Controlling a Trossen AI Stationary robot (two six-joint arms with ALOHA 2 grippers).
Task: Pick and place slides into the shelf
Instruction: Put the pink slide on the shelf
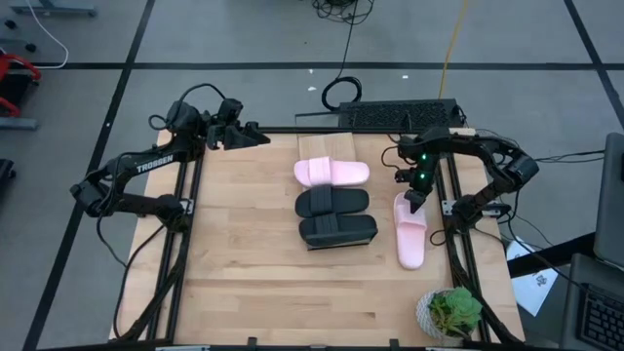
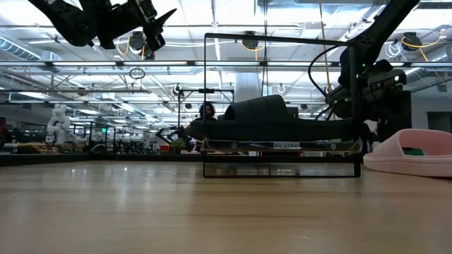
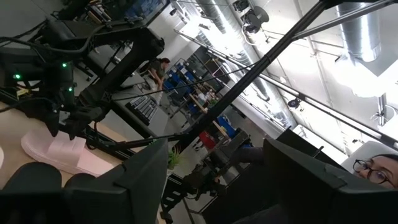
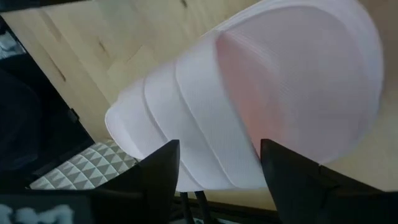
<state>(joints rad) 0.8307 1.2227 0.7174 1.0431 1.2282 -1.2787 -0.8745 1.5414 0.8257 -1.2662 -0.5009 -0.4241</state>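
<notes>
The right gripper (image 1: 416, 202) hangs half open just above the loose pink slide (image 1: 410, 232). The left gripper (image 1: 255, 137) waits open too.

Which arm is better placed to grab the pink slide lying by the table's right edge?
The right. Its open tool hovers directly over that pink slide's strap end, fingers straddling it. The left tool waits, open, at the far-left corner.
</notes>
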